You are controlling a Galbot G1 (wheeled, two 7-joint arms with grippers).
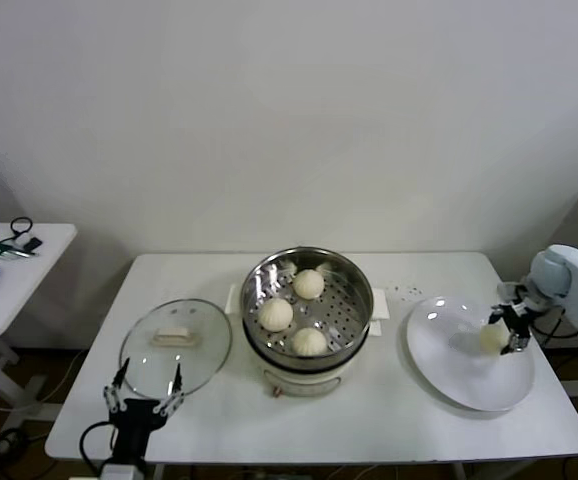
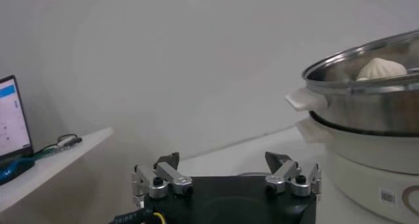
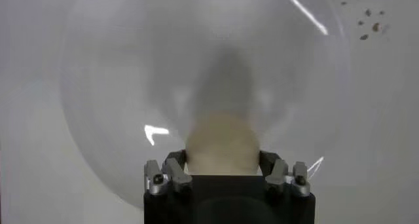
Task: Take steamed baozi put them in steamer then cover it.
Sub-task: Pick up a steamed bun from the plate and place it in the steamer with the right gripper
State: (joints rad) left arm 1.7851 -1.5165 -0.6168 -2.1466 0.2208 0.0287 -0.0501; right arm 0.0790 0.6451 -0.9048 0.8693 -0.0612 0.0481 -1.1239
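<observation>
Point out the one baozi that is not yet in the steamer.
It is the baozi on the white plate, between the fingers of the right claw. The other three sit on the perforated tray inside the steamer.

1. The round stainless-steel steamer pot [image 1: 307, 305] is shiny silver, its tray dotted with rows of small holes, on a cream-white base.
2. Three pleated domed dough buns [image 1: 277, 314] in it are cream-white; a fourth dough bun [image 3: 222, 143] on the plate is the same pale cream.
3. The large round plate [image 1: 459, 375] is plain white.
4. The flat round glass lid [image 1: 175, 348] is clear with a cream handle.
5. The rectangular table top [image 1: 389, 420] is white, with small brown specks near the plate.
</observation>
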